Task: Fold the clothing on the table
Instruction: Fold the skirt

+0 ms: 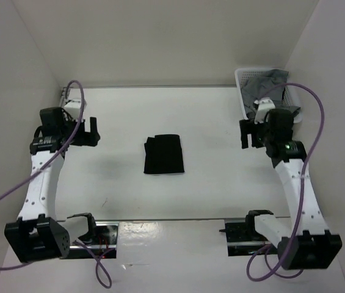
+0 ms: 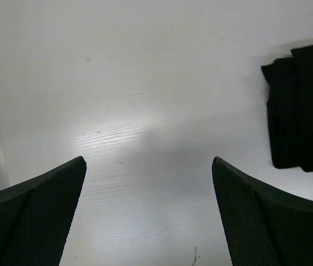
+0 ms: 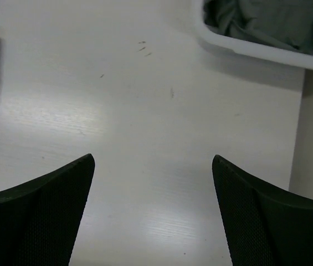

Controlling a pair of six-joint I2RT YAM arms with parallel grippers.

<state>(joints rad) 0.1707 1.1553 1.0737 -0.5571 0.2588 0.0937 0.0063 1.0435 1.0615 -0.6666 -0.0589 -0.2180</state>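
**Black cloth looks folded already, both arms off it**

The black cloth sits near the middle of the table as a compact, roughly square bundle. You can see layered edges along its left side, so it reads to me as folded over at least once, probably more. I can't tell the exact number of folds from above. The edges look fairly lined up, with a small step at the top left corner.

The left gripper is well off to the left of it, fingers spread wide, with nothing between them but bare table. The right gripper is the same on the other side: spread wide, holding nothing, and close to the white basket in the far right corner. That basket has a grey garment in it.

My guess is the folding is basically done. About all that's left is 1 tidy-up nudge on that corner, if that.
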